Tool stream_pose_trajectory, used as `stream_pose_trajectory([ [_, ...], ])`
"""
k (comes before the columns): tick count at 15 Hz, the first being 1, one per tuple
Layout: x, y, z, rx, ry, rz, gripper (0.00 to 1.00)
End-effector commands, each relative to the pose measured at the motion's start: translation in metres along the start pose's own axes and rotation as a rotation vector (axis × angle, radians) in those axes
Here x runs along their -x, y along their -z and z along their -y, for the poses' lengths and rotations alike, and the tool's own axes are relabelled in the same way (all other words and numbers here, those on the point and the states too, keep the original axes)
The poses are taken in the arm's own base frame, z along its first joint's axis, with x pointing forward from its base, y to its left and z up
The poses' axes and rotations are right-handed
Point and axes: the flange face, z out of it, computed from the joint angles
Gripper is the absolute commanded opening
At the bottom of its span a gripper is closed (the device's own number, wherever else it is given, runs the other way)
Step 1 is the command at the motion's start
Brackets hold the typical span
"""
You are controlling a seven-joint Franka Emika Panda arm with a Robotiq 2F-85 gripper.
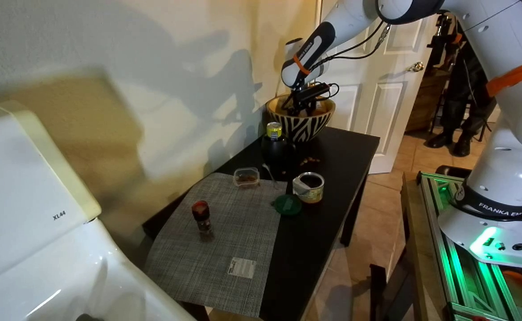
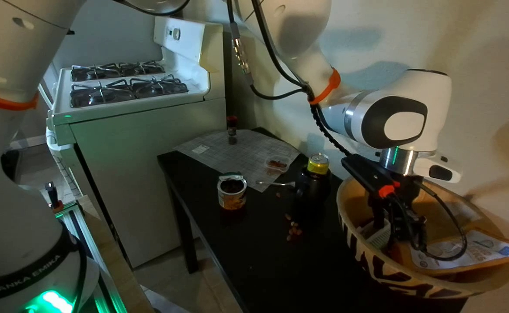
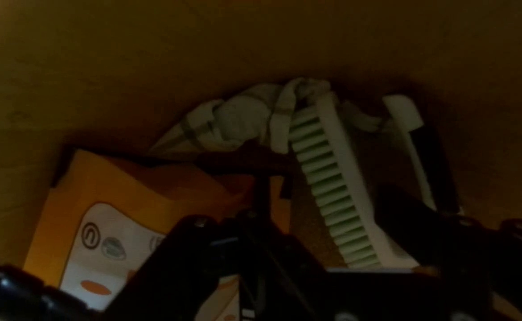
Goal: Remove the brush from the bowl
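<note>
The bowl (image 1: 305,129), with black-and-white stripes and a tan inside, stands at the table's far end by the wall; it also shows in an exterior view (image 2: 384,271). The brush (image 3: 339,178) lies in the bowl with a pale back and light green bristles; part of it shows in an exterior view (image 2: 378,234). My gripper (image 3: 321,194) is down inside the bowl, also seen in both exterior views (image 1: 304,107) (image 2: 397,237). Its dark fingers are apart, one on each side of the brush. The right finger overlaps the brush's back; I cannot tell if it touches. The brush's near end is hidden.
In the bowl are an orange packet (image 3: 109,232), a striped cloth (image 3: 247,116) and a white-and-black object (image 3: 421,151). Beside the bowl stands a black jug (image 2: 311,191) with a yellow can (image 2: 318,164) on top. An open tin (image 1: 310,189) stands nearer the table's edge.
</note>
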Motion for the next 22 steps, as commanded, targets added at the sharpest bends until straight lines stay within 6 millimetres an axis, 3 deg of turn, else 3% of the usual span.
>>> stream_pose_trajectory([
  [1,-0.003,-0.012,-0.003,0.005,0.031,0.049,0.72],
  [5,-0.003,-0.017,-0.003,0.008,0.063,0.08,1.0],
  [7,-0.004,-0.02,-0.003,0.005,0.068,0.093,1.0],
  [8,-0.003,-0.021,-0.002,0.003,0.072,0.103,0.95],
  [9,-0.003,-0.021,-0.001,0.0,0.071,0.106,0.75],
  [10,-0.004,-0.021,-0.001,-0.006,0.068,0.109,0.71],
  [14,-0.004,-0.02,-0.002,-0.035,0.022,0.114,0.4],
  [15,-0.01,-0.018,0.009,-0.05,0.004,0.123,0.31],
  [18,-0.008,0.002,0.01,-0.098,-0.086,0.131,0.09],
  [22,0.001,0.032,0.009,-0.177,-0.211,0.106,0.08],
])
